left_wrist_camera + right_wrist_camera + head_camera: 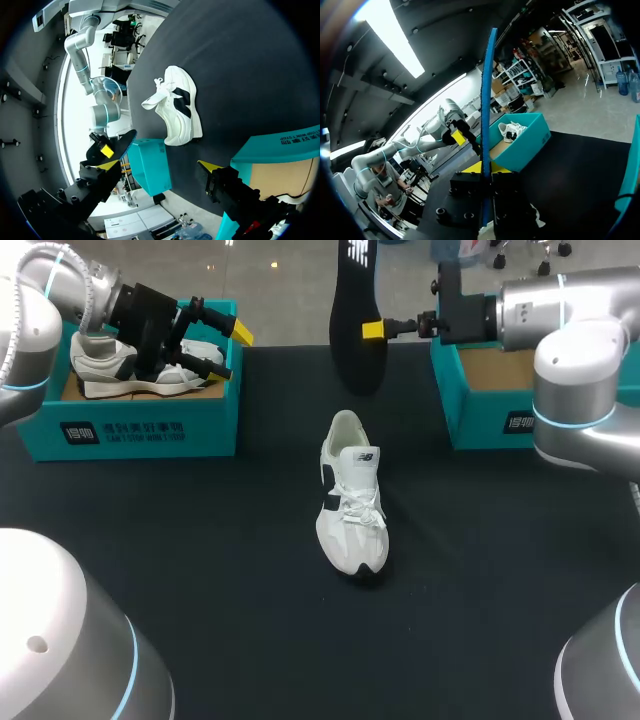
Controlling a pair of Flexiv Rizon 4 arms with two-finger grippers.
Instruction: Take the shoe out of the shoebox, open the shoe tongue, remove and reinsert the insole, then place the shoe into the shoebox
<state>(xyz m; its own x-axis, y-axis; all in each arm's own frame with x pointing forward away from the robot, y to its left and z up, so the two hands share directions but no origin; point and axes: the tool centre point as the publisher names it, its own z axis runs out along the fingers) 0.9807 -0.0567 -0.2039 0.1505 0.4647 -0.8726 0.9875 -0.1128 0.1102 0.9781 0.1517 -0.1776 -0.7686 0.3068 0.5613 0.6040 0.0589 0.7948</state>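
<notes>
A white shoe with black panels (352,498) lies on the dark table's middle, toe toward the front; the left wrist view shows this shoe (177,107) ahead of the fingers. Its black insole (357,315) hangs upright in the air behind the shoe, with my right gripper (375,330) shut on its edge. In the right wrist view the insole (485,100) stands edge-on, blue, between the yellow tips of that gripper (485,170). My left gripper (225,348) is open and holds nothing, over the left teal shoebox (130,430).
A second white shoe (110,365) rests inside the left shoebox. Another teal shoebox (480,410) stands at the back right under my right arm. Dark tabletop surrounds the middle shoe on all sides.
</notes>
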